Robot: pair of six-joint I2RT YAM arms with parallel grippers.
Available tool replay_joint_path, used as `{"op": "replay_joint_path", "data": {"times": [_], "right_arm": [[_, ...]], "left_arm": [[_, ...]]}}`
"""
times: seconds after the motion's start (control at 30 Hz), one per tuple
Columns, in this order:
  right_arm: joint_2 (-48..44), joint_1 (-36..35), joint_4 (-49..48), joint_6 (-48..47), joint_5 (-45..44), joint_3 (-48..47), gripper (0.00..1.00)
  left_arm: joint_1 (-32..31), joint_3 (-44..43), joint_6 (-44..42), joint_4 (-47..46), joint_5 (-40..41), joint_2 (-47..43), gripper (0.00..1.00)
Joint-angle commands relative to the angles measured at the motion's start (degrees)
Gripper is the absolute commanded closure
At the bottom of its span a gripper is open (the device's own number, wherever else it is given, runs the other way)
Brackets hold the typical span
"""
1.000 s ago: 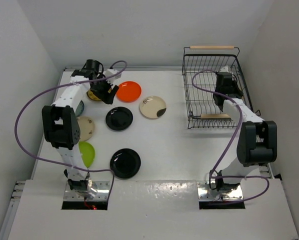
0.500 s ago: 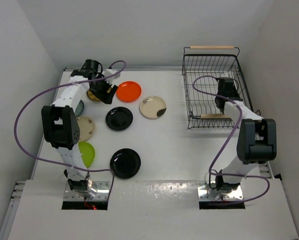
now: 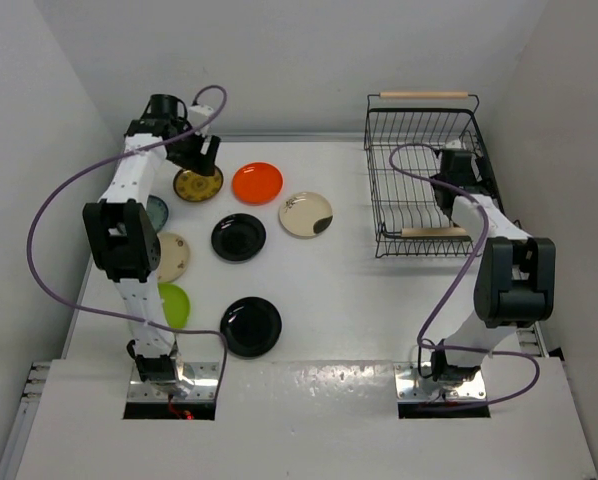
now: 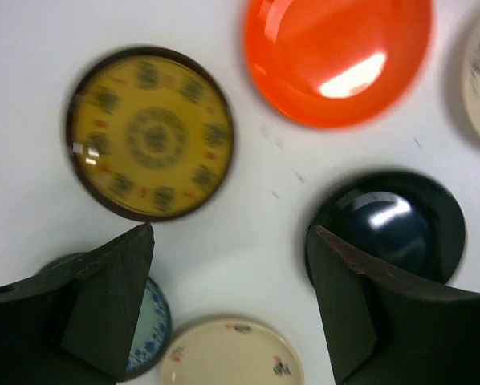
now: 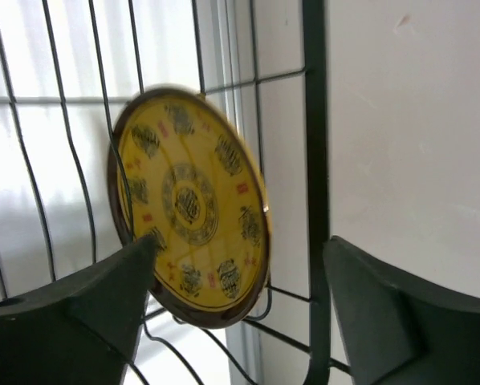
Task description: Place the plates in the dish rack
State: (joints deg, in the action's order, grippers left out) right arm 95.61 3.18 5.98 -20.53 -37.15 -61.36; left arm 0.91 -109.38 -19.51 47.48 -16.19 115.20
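Note:
Plates lie flat on the left of the table: brown-gold point(image 3: 197, 184), orange point(image 3: 257, 182), cream with a dark patch point(image 3: 305, 214), two glossy black point(image 3: 238, 237) point(image 3: 250, 326), beige point(image 3: 169, 256), lime green point(image 3: 172, 305) and teal point(image 3: 157, 212). My left gripper point(image 3: 205, 158) hovers open above the brown-gold plate point(image 4: 150, 132), holding nothing. The dish rack point(image 3: 424, 130) stands at the back right. My right gripper point(image 5: 240, 241) is open inside it. A second brown-gold plate point(image 5: 188, 204) stands tilted on edge against the rack wires point(image 5: 314, 160), just beyond the fingertips.
White walls close in the table on the left, back and right. The rack's wooden handles point(image 3: 424, 95) point(image 3: 431, 232) lie at its far and near ends. A purple cable point(image 3: 59, 220) loops beside the left arm.
My right gripper has opened and let go of the brown-gold plate, which now stands in the rack. My left arm has swung up and back, uncovering the brown-gold plate on the table.

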Motion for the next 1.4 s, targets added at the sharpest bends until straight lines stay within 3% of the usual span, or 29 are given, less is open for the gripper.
{"op": "replay_joint_path", "data": {"times": [0.0,0.23,0.67,0.77,0.9,0.93,0.97,1.13,1.27,1.37], "right_arm": [[-3.9,-0.7,3.1,3.9,2.5,-5.1,0.10],[-8.9,-6.1,7.8,8.1,3.3,-9.3,0.05],[-17.5,-14.4,13.6,15.6,7.0,-10.7,0.05],[-18.5,-16.1,13.6,14.6,6.0,-11.4,0.05],[-19.8,-17.9,12.6,13.9,4.6,-11.9,0.05],[-19.9,-18.5,12.4,13.4,4.4,-11.9,0.05],[-20.1,-19.1,12.1,13.3,3.8,-11.9,0.05],[-20.2,-20.9,12.0,12.4,3.4,-12.0,0.05],[-19.8,-22.5,15.6,14.7,6.7,-13.9,0.05],[-18.5,-23.1,18.6,16.5,18.2,-17.5,0.05]], "left_arm": [[4.4,-6.9,10.3,-4.9,1.5,4.0,0.18],[6.1,-16.6,15.9,-8.3,14.0,17.4,0.17],[7.9,-17.7,16.4,-10.0,11.5,29.6,0.16],[7.9,-15.0,15.8,-10.0,7.8,29.0,0.31],[8.4,-12.6,15.3,-10.0,4.5,27.5,0.71],[8.4,-12.6,15.3,-10.0,4.5,27.0,0.89],[8.4,-12.6,15.3,-10.0,4.5,26.3,0.97],[9.6,-14.4,15.3,-10.0,5.6,22.7,1.00],[9.6,-15.8,12.1,-10.0,-0.8,16.0,1.00],[9.6,-16.4,9.8,-10.0,-8.2,9.6,1.00]]}}
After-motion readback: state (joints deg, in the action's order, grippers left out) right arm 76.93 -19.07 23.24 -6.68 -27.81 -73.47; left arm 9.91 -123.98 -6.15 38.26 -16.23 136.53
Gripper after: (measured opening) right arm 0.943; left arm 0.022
